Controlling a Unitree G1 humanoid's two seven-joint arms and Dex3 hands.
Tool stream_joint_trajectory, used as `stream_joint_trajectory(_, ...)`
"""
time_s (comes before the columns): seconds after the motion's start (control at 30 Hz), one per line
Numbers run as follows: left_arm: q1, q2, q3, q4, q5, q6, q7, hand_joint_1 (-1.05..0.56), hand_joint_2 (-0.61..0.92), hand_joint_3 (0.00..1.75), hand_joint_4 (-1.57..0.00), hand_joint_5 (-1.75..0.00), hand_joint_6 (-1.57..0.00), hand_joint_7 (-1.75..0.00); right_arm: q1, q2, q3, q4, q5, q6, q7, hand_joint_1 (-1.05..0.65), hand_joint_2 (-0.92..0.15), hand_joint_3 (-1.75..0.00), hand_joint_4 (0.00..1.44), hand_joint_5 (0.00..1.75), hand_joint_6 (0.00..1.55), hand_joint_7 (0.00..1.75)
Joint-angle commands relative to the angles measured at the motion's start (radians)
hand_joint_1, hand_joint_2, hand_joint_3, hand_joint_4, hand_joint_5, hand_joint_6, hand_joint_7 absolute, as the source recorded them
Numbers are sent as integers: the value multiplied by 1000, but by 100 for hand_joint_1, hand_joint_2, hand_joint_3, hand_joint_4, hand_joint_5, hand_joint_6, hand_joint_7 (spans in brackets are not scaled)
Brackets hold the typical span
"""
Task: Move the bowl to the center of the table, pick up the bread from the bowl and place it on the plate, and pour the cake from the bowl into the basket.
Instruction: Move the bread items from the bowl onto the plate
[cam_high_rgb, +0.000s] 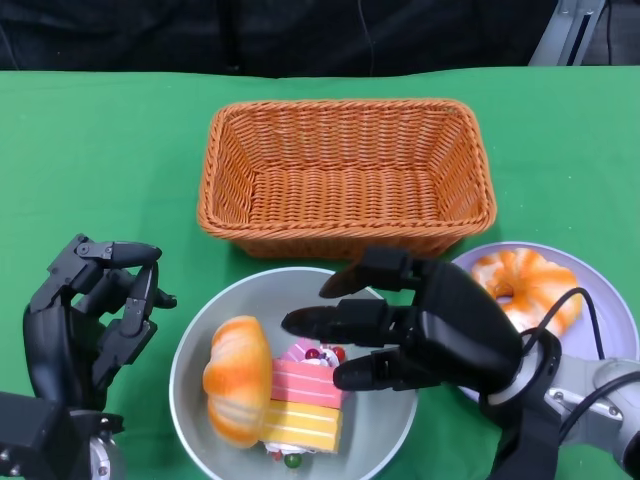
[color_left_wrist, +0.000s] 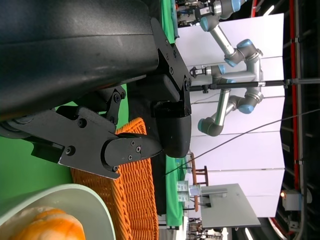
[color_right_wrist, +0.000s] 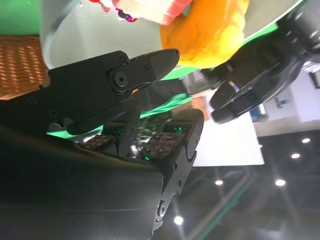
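while the bread (cam_high_rgb: 238, 392) and cake (cam_high_rgb: 303, 398) are lying in the bowl (cam_high_rgb: 196, 342), the right hand (cam_high_rgb: 420, 330) is hovering over it with fingers spread, holding nothing; the left hand (cam_high_rgb: 88, 320) is waiting beside, closed.

A green cloth (cam_high_rgb: 90, 150) covers the surface. Behind it there is a dark wall. A grey metal bar (cam_high_rgb: 560, 30) leans at the far right corner. In the left wrist view, grey robot arms with blue joints (color_left_wrist: 227, 70) stand far off by a white wall (color_left_wrist: 250, 145). A small wooden chair (color_left_wrist: 197, 175) stands near them.
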Motion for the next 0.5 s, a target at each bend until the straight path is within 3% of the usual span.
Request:
stream_joint_trajectory(0.03,-5,9,1,-16,-22,12,-10,-20,81,57,-81,-151,-83,-116,-35,-16,35,18,-25,-3,-57,-53,-81,0,58,59,72,0)
stream_joint_trajectory(0.5,-19,0,4,-5,-80,25,-53,-20,80,58,-79,-151,-82,-120,-118,24,145,79,-58,-26,-175,-59,-83,0,60,48,71,0)
